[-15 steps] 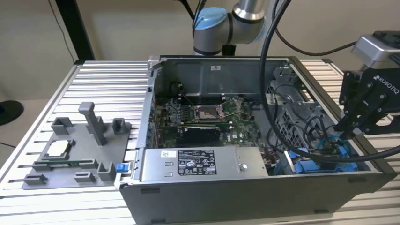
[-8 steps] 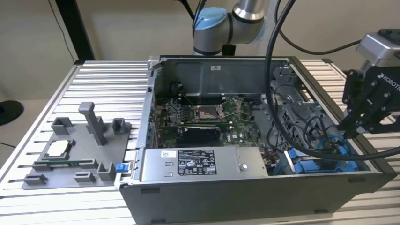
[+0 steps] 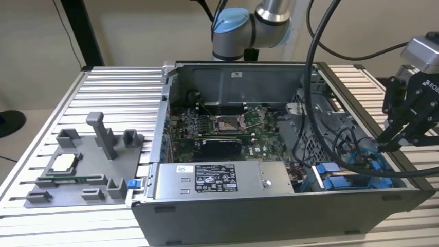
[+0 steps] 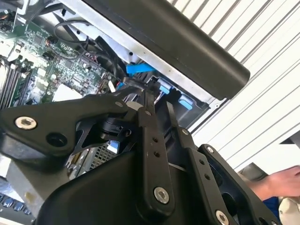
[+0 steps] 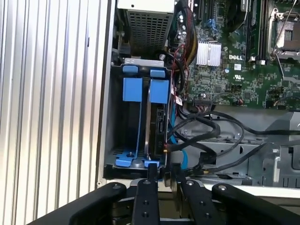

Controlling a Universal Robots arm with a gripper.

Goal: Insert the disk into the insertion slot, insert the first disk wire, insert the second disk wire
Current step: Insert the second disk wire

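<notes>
Hand (image 3: pixel 383 146) pressed nearly together over slot (image 5: pixel 127 161), the exterior view's right | disk (image 5: pixel 157 117) seated inside | blue wire (image 5: pixel 174 140) alongside, connection unclear

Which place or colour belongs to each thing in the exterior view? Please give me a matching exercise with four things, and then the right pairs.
Things:
1. end effector
2. fixture tray
3. power supply box
4. motherboard

Descriptions:
A. green, inside the case
B. grey with a white label, at the case's near wall
C. black, above the case's edge at the exterior view's right
D. grey, on the table at the exterior view's left

Pairs: 1-C, 2-D, 3-B, 4-A.
</notes>
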